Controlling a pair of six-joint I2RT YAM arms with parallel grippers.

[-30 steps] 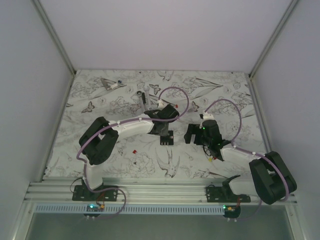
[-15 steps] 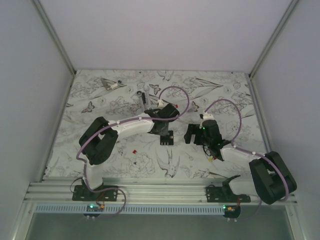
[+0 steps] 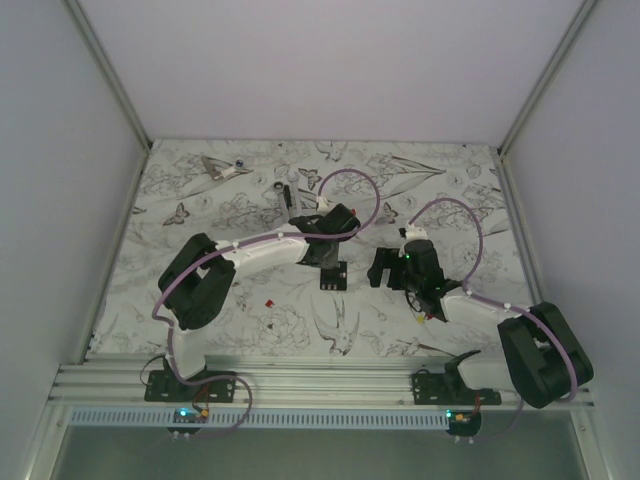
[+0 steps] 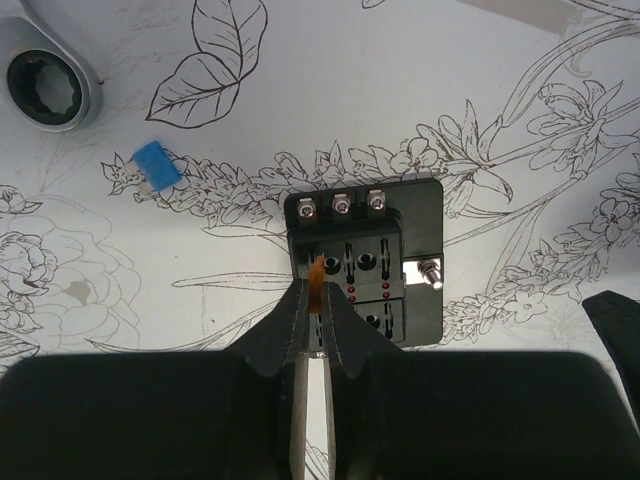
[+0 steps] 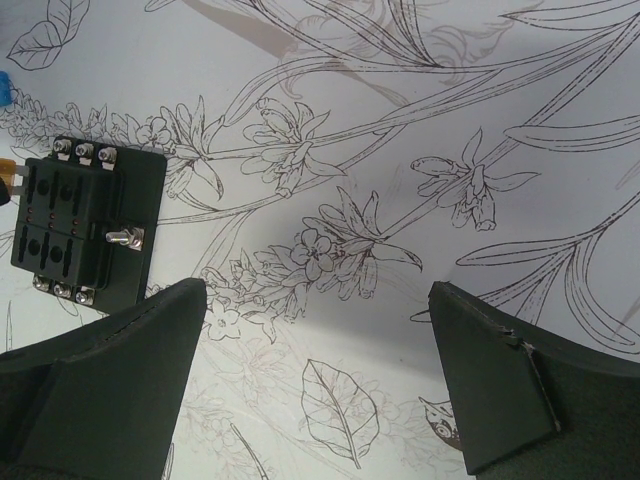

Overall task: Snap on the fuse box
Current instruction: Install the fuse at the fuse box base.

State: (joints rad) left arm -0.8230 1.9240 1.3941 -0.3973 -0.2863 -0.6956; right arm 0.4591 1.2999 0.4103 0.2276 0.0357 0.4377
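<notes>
The fuse box (image 4: 366, 262) is a small black box with rows of slots and three screws along its far edge. It lies flat on the patterned table; it also shows in the top view (image 3: 333, 276) and the right wrist view (image 5: 85, 222). My left gripper (image 4: 318, 292) is shut on a small orange fuse (image 4: 317, 276) and holds it over the box's left slot row. My right gripper (image 5: 318, 300) is open and empty, low over the table to the right of the box.
A loose blue fuse (image 4: 157, 166) lies to the far left of the box, near a ring wrench head (image 4: 45, 90). A small red fuse (image 3: 268, 300) lies on the table nearer the left arm's base. Cage walls surround the table.
My left wrist has hardly moved, still over the fuse box. The right arm has not moved.
</notes>
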